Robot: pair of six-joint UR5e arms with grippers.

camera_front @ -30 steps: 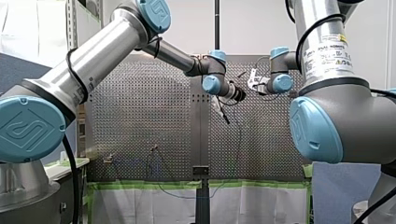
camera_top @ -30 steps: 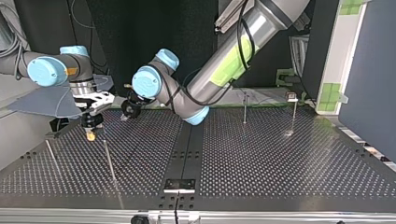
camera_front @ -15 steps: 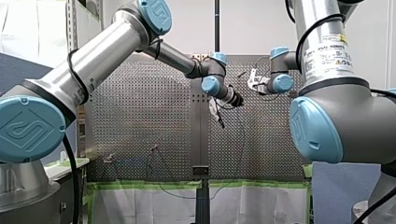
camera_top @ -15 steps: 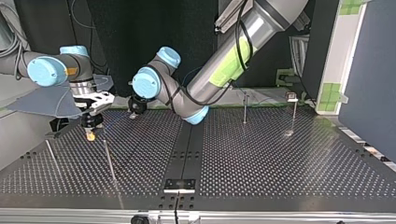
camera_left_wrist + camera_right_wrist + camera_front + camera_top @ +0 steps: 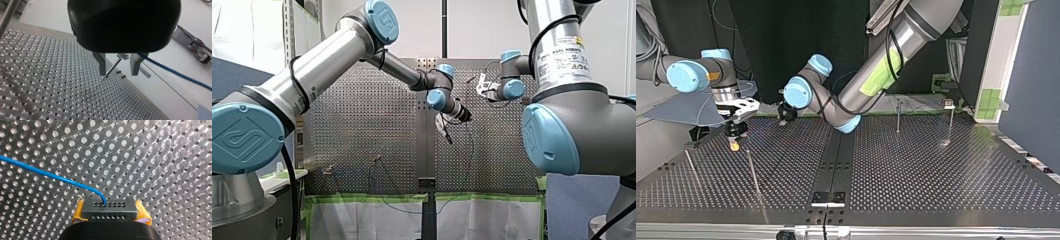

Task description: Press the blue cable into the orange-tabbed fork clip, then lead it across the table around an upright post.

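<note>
Above the holed table (image 5: 362, 125), a thin blue cable (image 5: 50, 173) runs into a gripped block.
In the front view, the left gripper (image 5: 445, 131) is hung over the table's middle, with the right gripper (image 5: 483, 86) near it. In the top view, the right gripper is pointed down at the left. In the left wrist view, the fingers (image 5: 102, 65) are spread, a thin post (image 5: 113, 68) is seen between them, and the cable passes beside one. In the right wrist view, a grey holed block that the cable runs into is clamped between yellow pads (image 5: 143, 213).

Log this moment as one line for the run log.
left gripper: open, post ahead, blue cable passing beside | right gripper: shut on grey holed block that cable runs into
</note>
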